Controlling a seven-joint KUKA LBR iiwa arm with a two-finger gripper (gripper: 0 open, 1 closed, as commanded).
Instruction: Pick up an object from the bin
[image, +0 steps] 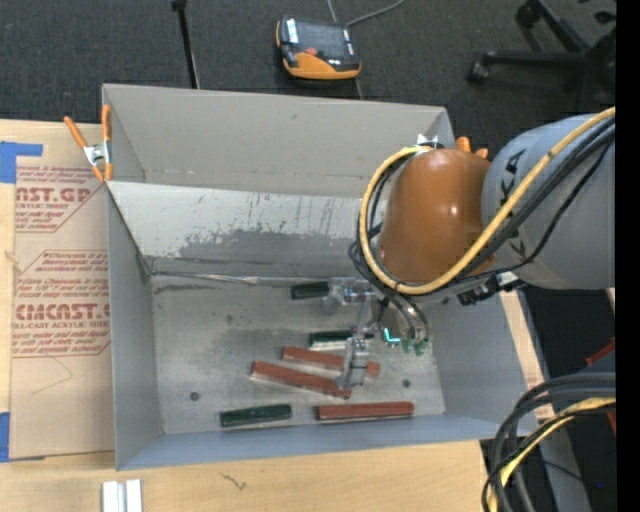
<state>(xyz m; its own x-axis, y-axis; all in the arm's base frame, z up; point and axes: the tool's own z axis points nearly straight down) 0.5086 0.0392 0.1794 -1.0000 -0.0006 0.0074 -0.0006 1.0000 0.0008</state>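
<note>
Your gripper (353, 372), open or closed you cannot tell, stands among flat reddish-brown strips (290, 377), clear of the grey metal bin (250, 200) walls.

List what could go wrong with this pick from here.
1. The gripper sits where a long reddish-brown bar, a shorter reddish-brown bar and a dark bar crowd together; it may catch two at once.
2. It is near the long bar's end, so a lifted bar might tilt and slip out.
</note>
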